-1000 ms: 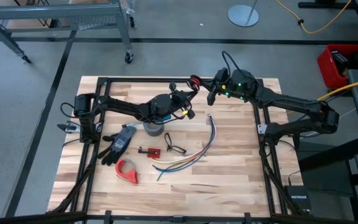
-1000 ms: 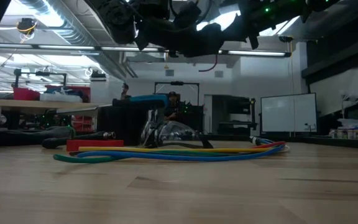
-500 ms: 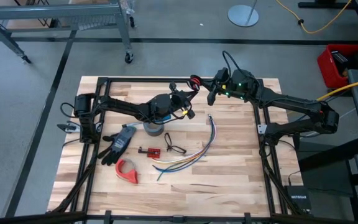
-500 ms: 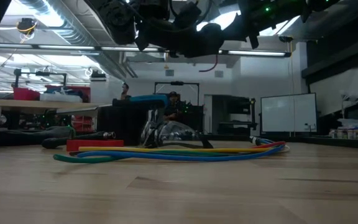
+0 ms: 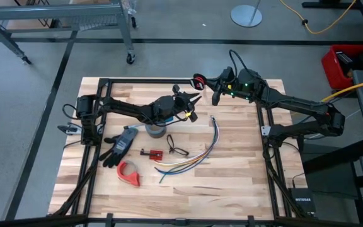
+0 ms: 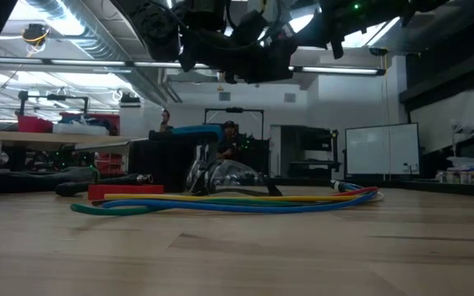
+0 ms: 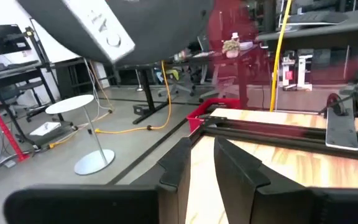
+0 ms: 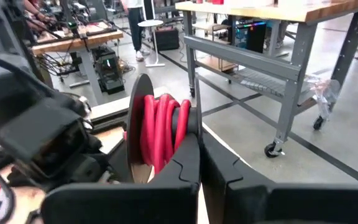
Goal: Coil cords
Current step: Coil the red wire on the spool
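On the high view, at about nine o'clock on the counter, a dark glove and a red tape roll lie untouched beside the frame, with a small red block and a pair of clear safety glasses just inboard of them. Toward the centre, the left hand hangs above the boards near a grey cylinder, its fingers spread apart and empty, pointing toward three o'clock; its wrist view shows the two dark fingers parted with nothing between them. A bundle of multicoloured wires trails from right of centre toward seven o'clock and plays no part here. Just past the left hand, at about twelve o'clock near the far edge of the counter, the right hand is clenched on the reel of cords, now a small red coil held off the surface; the right wrist view shows the red loops wound on a black reel, whose disc is pinched between its fingers. The winding appears essentially finished, and the step in hand looks like the handover or tidying of the finished coil. The next move likely calls for the right hand to carry the coil down to a free patch of board and release it without the loops springing loose, or for the left hand to close in and steady them first.
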Controlling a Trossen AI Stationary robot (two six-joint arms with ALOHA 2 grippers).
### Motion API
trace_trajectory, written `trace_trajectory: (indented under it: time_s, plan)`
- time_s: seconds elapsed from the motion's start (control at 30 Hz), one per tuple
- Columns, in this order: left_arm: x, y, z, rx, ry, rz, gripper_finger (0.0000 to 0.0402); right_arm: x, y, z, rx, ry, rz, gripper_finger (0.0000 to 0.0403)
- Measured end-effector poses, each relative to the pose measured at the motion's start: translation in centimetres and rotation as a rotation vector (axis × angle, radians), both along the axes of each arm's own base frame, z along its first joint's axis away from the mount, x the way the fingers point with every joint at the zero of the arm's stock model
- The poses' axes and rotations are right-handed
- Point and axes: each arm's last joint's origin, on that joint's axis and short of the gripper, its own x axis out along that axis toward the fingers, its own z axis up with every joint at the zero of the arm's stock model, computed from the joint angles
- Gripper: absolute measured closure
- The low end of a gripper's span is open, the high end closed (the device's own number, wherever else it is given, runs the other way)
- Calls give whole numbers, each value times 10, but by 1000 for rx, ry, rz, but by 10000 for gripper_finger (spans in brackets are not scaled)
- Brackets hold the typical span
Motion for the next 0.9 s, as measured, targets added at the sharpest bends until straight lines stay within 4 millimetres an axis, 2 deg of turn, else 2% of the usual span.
trace_trajectory:
  time_s: [0.27, 0.43, 0.53, 0.7, 0.9]
  plan:
    - [0, -2, 1, 0, -9, -5, 347, 0, 0, 0, 1, -1, 6, 402]
    - [2, -9, 2, -40, -39, -25, 336, 0, 0, 0, -21, 10, 9, 402]
    - [2, -13, 2, -130, -98, -38, 327, 0, 0, -1, -48, 24, 14, 402]
    - [3, -18, 3, -381, -257, -52, 321, 1, 0, -1, -71, 36, 17, 402]
    - [5, -22, 7, -603, -390, -175, 320, 1, 0, 0, -143, 46, 28, 402]
